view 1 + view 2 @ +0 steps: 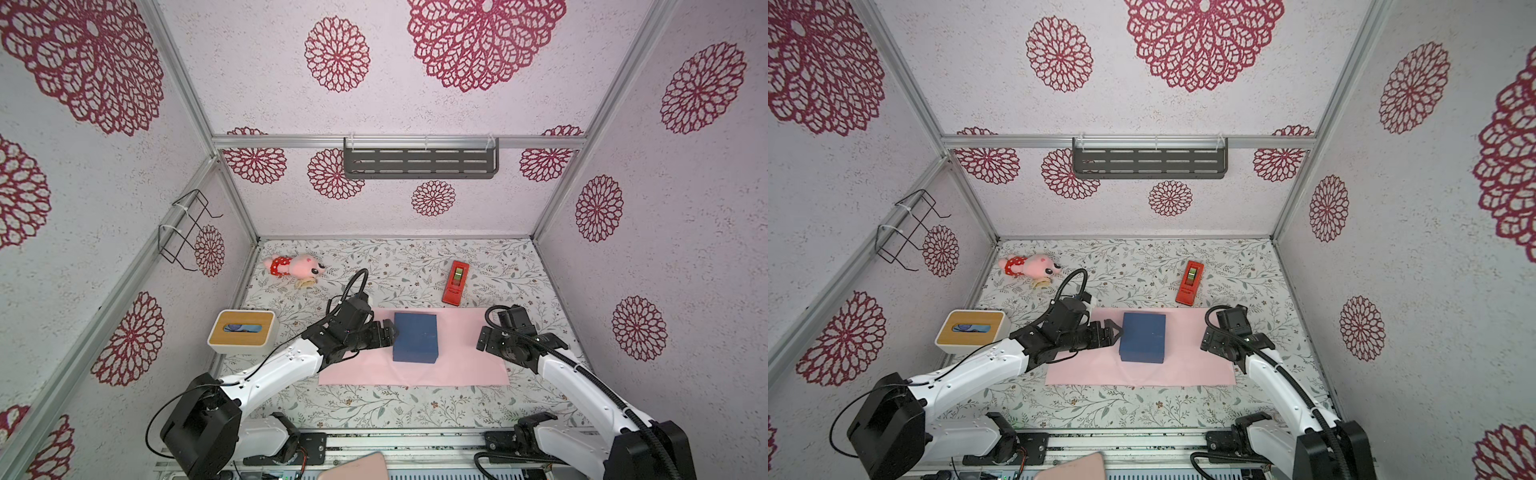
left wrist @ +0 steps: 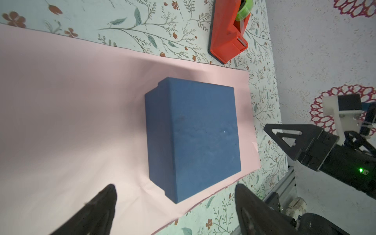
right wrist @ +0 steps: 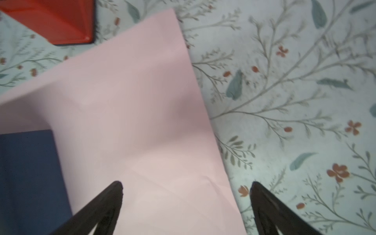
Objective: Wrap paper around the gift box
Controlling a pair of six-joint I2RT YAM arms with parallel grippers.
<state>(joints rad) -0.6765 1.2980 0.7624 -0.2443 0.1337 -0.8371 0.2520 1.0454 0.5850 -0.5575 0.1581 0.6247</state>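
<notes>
left hand (image 1: 391, 332) wide open, empty, just beside plain matte navy-blue squarish gift box (image 1: 415, 341); right hand (image 1: 482, 338) wide too, above right edge of large thin pale-pink paper sheet (image 1: 465, 361). box sits mid-sheet. paper looks light, floppy, crease-prone: pinch at an edge.

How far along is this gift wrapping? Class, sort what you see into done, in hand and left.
Done: the gift box sits on the paper, which lies spread out, pink face up. In hand: nothing is gripped; the left gripper is open beside the box, the right gripper open over the paper's edge. Left: every fold over the box, and taping; the tape dispenser lies beyond the paper.
</notes>
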